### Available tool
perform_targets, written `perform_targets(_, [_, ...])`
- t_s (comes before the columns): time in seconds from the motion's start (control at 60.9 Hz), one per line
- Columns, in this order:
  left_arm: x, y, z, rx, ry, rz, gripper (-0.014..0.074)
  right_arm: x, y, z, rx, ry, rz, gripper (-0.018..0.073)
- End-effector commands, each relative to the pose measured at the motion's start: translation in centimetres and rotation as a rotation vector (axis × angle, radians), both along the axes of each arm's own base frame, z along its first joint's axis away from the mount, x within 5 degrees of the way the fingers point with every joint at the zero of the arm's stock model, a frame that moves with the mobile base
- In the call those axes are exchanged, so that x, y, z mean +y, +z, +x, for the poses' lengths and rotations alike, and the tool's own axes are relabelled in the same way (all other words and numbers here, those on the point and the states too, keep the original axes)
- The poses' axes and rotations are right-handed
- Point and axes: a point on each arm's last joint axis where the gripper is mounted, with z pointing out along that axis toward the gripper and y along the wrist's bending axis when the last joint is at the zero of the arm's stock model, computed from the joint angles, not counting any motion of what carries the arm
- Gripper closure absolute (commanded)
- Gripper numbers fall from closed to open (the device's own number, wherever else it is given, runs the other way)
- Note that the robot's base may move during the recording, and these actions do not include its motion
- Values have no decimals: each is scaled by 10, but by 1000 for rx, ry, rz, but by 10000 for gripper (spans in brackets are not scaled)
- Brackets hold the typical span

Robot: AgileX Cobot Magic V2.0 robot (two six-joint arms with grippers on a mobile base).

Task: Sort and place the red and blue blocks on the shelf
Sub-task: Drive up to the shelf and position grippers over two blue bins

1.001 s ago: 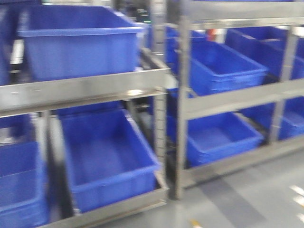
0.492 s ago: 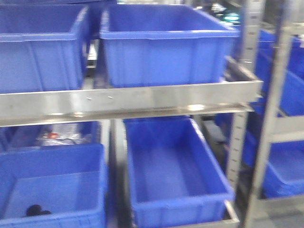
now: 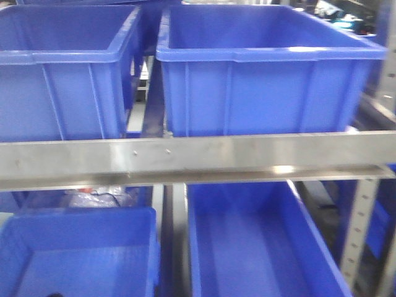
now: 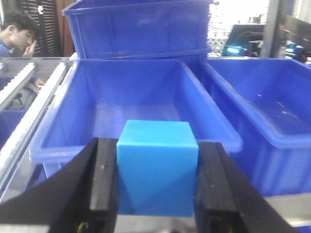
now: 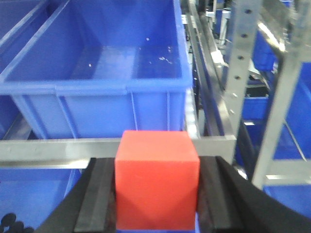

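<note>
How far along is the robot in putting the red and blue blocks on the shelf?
Done: pickup. In hand: the left gripper grips the blue block, the right gripper the red block. Left: setting both down on the shelf; neither is placed yet.

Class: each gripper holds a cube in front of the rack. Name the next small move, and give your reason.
Probably ease the right gripper forward over the front rail: its red block sits short of the blue bin, not above it.
</note>
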Motion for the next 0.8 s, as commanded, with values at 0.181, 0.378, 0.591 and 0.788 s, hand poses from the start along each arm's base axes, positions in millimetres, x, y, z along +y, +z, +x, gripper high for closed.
perform_targets(0.181, [-1,18,-2,-116,-14,-19,474,-1,17,1,-111,-8,-7,510])
perform_targets(0.378, [-1,18,-2,-116,-14,-19,474,-1,17,1,-111,-8,-7,510])
perform_targets(0.591, [-1,18,-2,-116,-14,-19,474,-1,17,1,-111,-8,-7,510])
perform_targets(0.788, [-1,18,-2,-116,-14,-19,474,-1,17,1,-111,-8,-7,510])
